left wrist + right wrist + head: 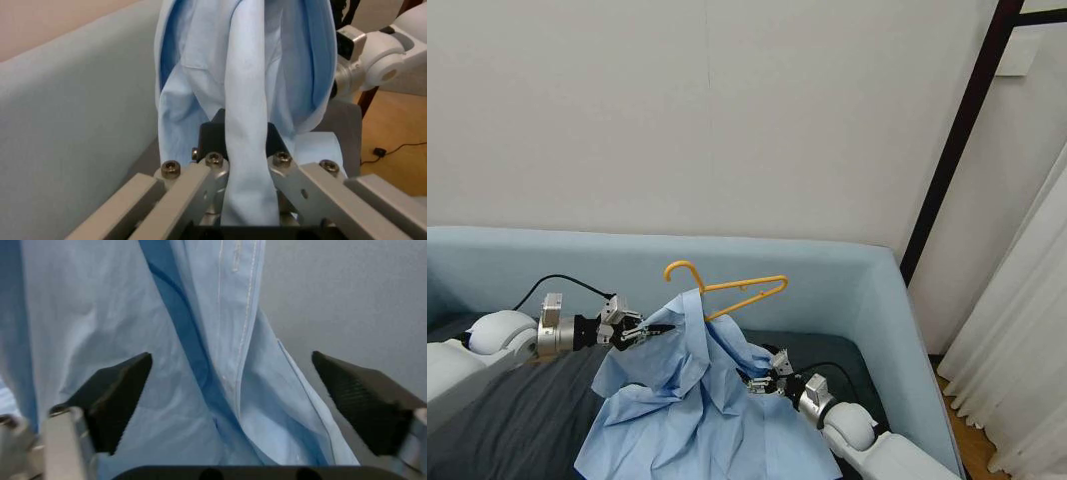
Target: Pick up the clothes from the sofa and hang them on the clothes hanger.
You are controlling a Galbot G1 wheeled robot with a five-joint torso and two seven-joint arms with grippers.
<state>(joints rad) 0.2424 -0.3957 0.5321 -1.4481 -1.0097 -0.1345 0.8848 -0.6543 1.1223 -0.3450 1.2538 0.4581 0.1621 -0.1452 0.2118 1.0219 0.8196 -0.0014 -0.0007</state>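
A light blue shirt (692, 400) hangs half over a yellow hanger (745, 287) held up above the sofa seat, its lower part bunched on the cushion. My left gripper (655, 330) reaches in from the left and is shut on a fold of the shirt (250, 100) near the hanger's hook end; in the left wrist view the gripper (243, 137) pinches the cloth between its dark fingertips. My right gripper (762, 380) is low at the shirt's right side. In its wrist view the right gripper (237, 387) is open, wide apart, with shirt cloth (200, 340) lying between the pads (117, 392).
The sofa has a pale blue backrest (847, 290) and a dark grey seat (507, 420). A black pole (952, 150) rises at the right beside a white curtain (1027, 340). The right arm (380, 55) shows beyond the shirt, over wooden floor (393, 140).
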